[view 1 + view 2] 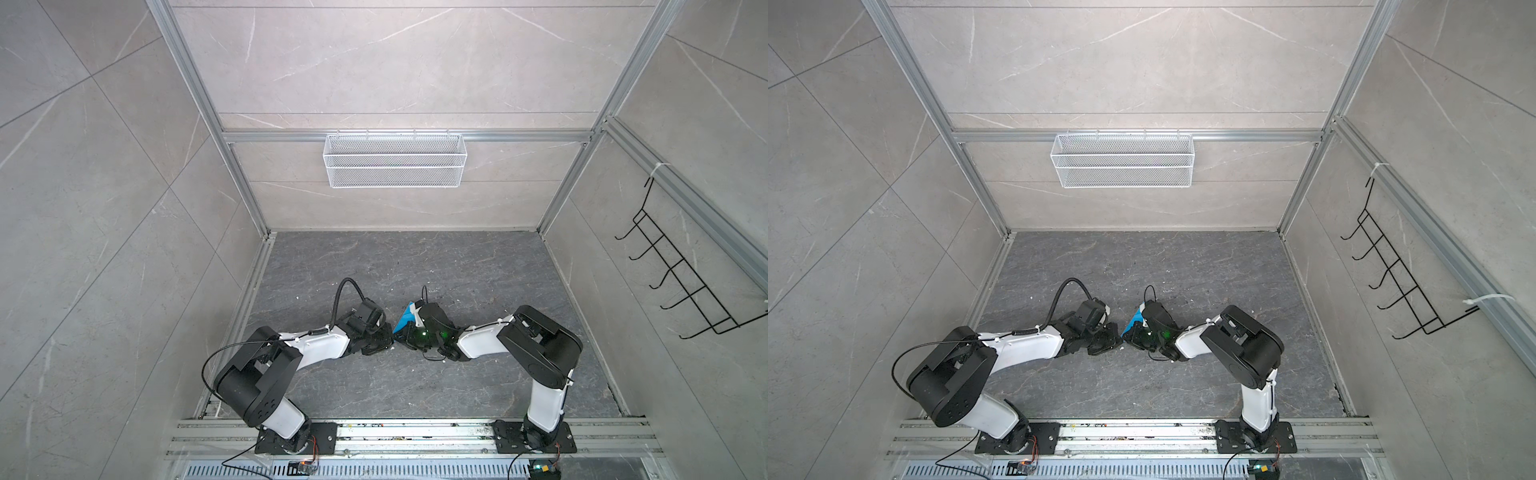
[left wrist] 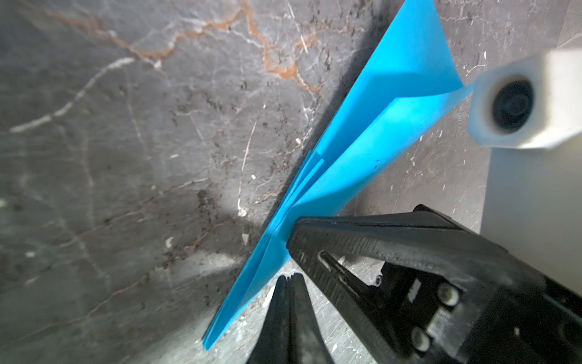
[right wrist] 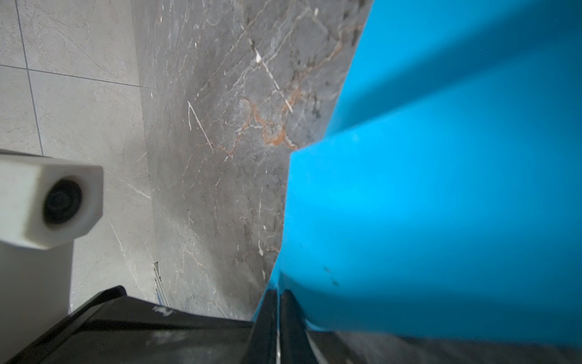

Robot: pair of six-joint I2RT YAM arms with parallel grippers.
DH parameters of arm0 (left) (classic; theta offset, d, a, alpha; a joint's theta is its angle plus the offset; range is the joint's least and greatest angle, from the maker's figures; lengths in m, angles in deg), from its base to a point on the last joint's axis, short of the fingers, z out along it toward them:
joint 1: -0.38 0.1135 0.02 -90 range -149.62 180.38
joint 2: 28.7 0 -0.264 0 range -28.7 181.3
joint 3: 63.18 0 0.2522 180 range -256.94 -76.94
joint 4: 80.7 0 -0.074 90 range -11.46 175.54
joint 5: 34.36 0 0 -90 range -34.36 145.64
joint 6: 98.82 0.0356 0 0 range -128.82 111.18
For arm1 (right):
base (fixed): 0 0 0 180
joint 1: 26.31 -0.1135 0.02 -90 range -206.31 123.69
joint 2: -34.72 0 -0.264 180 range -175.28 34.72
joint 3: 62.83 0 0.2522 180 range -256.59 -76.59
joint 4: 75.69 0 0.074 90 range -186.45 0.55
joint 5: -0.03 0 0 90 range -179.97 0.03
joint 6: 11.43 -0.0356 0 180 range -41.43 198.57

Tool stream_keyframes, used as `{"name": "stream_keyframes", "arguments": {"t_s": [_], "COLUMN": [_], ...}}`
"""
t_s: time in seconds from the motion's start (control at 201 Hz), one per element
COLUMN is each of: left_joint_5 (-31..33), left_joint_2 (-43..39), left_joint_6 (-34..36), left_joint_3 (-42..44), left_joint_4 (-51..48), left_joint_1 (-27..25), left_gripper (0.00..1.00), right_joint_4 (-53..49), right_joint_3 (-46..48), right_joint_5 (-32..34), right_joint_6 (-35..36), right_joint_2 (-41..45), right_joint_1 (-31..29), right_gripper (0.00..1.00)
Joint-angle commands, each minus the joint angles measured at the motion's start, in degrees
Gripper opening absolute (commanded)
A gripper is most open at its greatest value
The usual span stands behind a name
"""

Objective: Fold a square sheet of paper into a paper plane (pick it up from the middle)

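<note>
in both top views the two arms meet over the near middle of the dark marbled table [image 1: 415,266]. only a small wedge of the blue paper plane [image 1: 404,319] shows between their black heads, close against the right arm's wrist. from up there neither grip can be read.

the left wrist view supplies that. there the plane [image 2: 362,148] is a slim, layered dart with a centre crease, casting a shadow on the table. the right pincer [image 2: 291,234] comes in from the side and is clamped onto the folded spine partway along. the left pincer [image 2: 290,278] has its jaws pressed together with nothing between them. its tips are just beside the plane's edge, and whether they touch it cannot be told.

the right wrist view shows the same grip from behind. the right pincer [image 3: 278,294] bites the blue paper, which fans out and fills much of the picture, and the left arm's white camera housing [image 3: 53,201] sits across the gap.

only the top views take in the white wire basket [image 1: 1121,160] on the back wall and the black hook rack [image 1: 1408,282] on the side wall.
</note>
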Motion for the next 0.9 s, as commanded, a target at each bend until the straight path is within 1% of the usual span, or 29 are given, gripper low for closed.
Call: {"name": "stream_keyframes", "arguments": {"t_s": [0.0, 0.1, 0.239, 0.264, 0.443, 0.563, 0.772, 0.891], "left_joint_5": [1.91, 2.56, 3.42, 3.68, 5.15, 5.85, 6.16, 6.31], "left_joint_2": [1.37, 2.55, 3.94, 4.08, 4.24, 4.32, 4.75, 4.69], "left_joint_6": [0.80, 0.79, 0.44, 0.45, 0.78, 0.70, 0.24, 0.10], "left_joint_3": [-1.93, -2.92, -3.10, -3.16, -3.34, -3.67, -3.82, -4.02], "left_joint_4": [-1.24, -2.96, -4.97, -5.54, -7.58, -8.57, -9.46, -10.22], "left_joint_1": [0.04, 0.09, 0.04, 0.07, 0.03, 0.08, 0.08, 0.11], "left_gripper": [0.00, 0.00, 0.00, 0.00, 0.00, 0.00, 0.00, 0.00], "right_joint_4": [-0.63, -0.19, -0.65, -1.14, -4.92, -5.89, -4.11, -3.96], "right_joint_3": [-0.96, -1.14, -1.86, -2.04, -2.42, -1.78, -1.92, -2.48], "right_joint_5": [-0.73, -1.41, -3.05, -3.32, -5.22, -6.60, -10.78, -12.33], "right_joint_6": [-0.42, -0.01, 2.85, 4.91, 12.19, 16.24, 21.37, 22.03], "right_joint_2": [-1.65, -1.32, 0.70, 1.23, 3.05, 2.42, 0.19, -1.94], "right_joint_1": [-0.07, -0.03, 0.69, 0.95, 3.00, 4.55, 6.85, 7.97], "right_gripper": [0.10, 0.10, 0.10, 0.10, 0.10, 0.10, 0.10, 0.10]}}
